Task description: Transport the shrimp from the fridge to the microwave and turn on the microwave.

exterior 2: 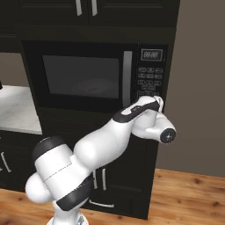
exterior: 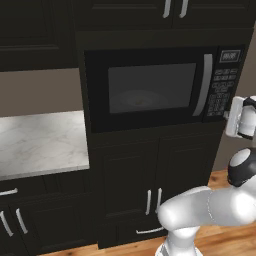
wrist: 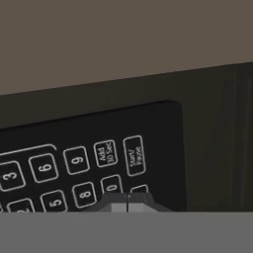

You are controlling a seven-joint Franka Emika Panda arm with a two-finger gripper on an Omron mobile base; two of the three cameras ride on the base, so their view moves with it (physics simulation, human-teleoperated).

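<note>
The gripper [wrist: 127, 204] has its fingertips pressed together, empty, right up against the keypad [wrist: 74, 173] of the microwave [exterior: 155, 85], with the Start/Pause button [wrist: 134, 155] at about twelve o'clock from the tips. The microwave door [exterior 2: 81, 77] is closed, its handle [exterior 2: 127, 79] at nine o'clock of the keypad. The shrimp cannot be made out through the dim window.

Matt black microwave [exterior: 150, 87] with brushed-metal handle [exterior: 205, 85]; veined marble counter [exterior: 40, 142]; wood-plank floor [exterior 2: 189, 197].

Marble counter [exterior: 40, 142] (left of microwave [exterior: 150, 90]); wood floor [exterior 2: 189, 193] below
</note>
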